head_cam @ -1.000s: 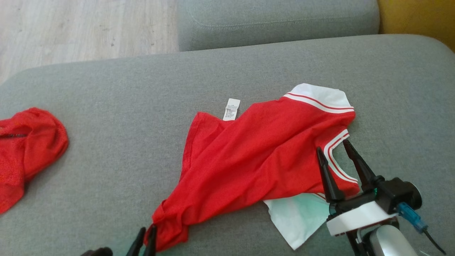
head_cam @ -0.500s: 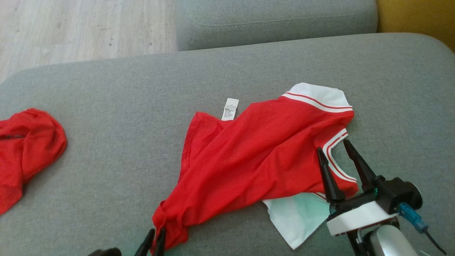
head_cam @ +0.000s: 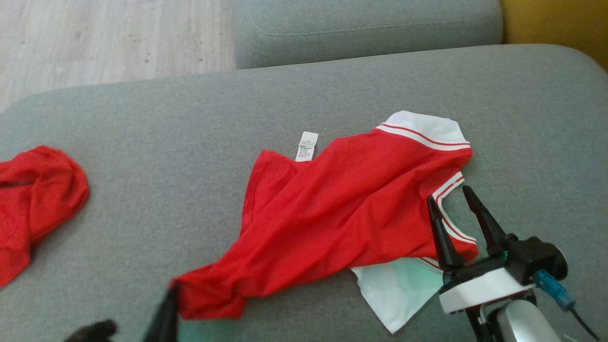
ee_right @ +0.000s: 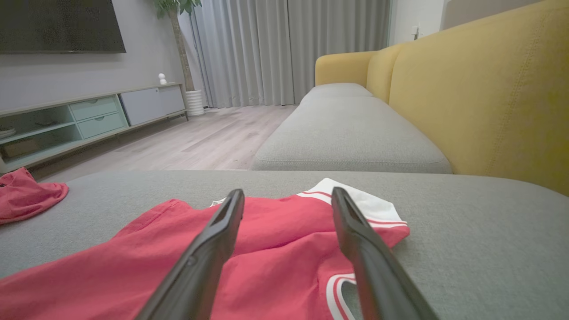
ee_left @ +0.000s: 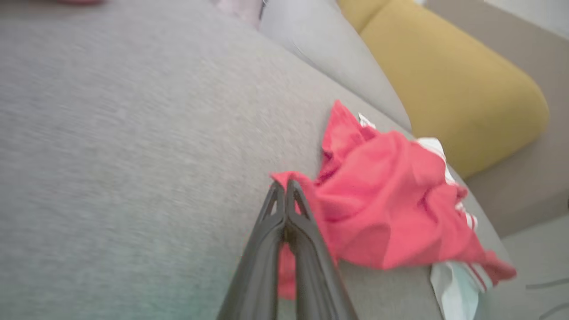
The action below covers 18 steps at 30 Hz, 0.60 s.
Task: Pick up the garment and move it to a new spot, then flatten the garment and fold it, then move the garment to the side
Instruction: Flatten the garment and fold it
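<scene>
Head view: red jersey lies crumpled mid-seat on the grey sofa cushion, white sleeve at near right. Left gripper pinched shut on its near-left hem corner; right gripper spread wide, empty, poised above the striped collar. Judgement: hold the corner low, pull steadily leftward, and have right pinch the collar side before lifting, lest mesh bunches.

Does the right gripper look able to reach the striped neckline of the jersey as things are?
Probably yes: the right gripper stands open right at the striped neckline of the garment, with nothing between them. The left gripper grips the near-left corner.
</scene>
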{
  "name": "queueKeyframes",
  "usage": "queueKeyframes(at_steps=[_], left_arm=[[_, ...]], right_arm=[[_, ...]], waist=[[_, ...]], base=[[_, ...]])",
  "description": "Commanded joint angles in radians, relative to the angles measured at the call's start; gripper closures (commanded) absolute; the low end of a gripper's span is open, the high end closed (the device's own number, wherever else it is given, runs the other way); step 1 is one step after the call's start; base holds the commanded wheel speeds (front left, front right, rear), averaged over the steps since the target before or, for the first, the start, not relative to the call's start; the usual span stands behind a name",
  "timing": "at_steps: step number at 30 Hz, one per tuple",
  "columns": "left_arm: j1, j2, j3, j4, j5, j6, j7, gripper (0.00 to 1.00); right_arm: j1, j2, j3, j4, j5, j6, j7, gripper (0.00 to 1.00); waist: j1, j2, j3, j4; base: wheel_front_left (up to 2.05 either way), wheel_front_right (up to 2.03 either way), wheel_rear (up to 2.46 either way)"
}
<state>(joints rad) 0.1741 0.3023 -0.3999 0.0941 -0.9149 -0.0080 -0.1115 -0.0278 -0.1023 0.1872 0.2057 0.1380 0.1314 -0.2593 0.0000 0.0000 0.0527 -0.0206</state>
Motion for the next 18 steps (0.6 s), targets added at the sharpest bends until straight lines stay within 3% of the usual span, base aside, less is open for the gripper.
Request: queueKeyframes(at_steps=[1,7,14,16,17,18], left_arm=[[-0.011,0.014,0.048,-0.029,-0.008,0.001,-0.013,1.00],[-0.007,0.048,0.159,-0.017,-0.122,-0.009,-0.007,1.00],[-0.064,0.062,0.155,0.094,-0.140,-0.005,0.048,1.00],[-0.066,0.069,0.148,0.117,-0.137,-0.002,0.062,0.78],[-0.064,0.071,0.152,0.125,-0.137,0.005,0.061,0.60],[-0.060,0.076,0.158,0.134,-0.130,0.017,0.054,0.11]], right_arm=[[-0.020,-0.001,0.018,-0.030,-0.001,-0.001,-0.002,0.00],[-0.022,0.001,0.022,-0.030,-0.004,-0.001,-0.002,0.00],[-0.029,-0.002,0.043,-0.021,-0.001,-0.001,-0.002,0.00],[-0.034,-0.003,0.048,-0.019,0.000,-0.001,-0.002,0.00],[-0.034,-0.003,0.046,-0.020,0.001,-0.001,-0.002,0.00],[-0.034,-0.003,0.045,-0.020,0.001,-0.001,-0.002,0.00]], waist=[[0.0000,0.0000,-0.001,0.004],[0.0000,0.0000,-0.002,0.030],[0.0000,0.0000,-0.008,0.029],[0.0000,0.0000,-0.008,0.018],[0.0000,0.0000,-0.008,0.014],[0.0000,0.0000,-0.009,0.008]], base=[[0.00,0.00,0.00],[0.00,0.00,0.00],[0.00,0.00,0.00],[0.00,0.00,0.00],[0.00,0.00,0.00],[0.00,0.00,0.00]])
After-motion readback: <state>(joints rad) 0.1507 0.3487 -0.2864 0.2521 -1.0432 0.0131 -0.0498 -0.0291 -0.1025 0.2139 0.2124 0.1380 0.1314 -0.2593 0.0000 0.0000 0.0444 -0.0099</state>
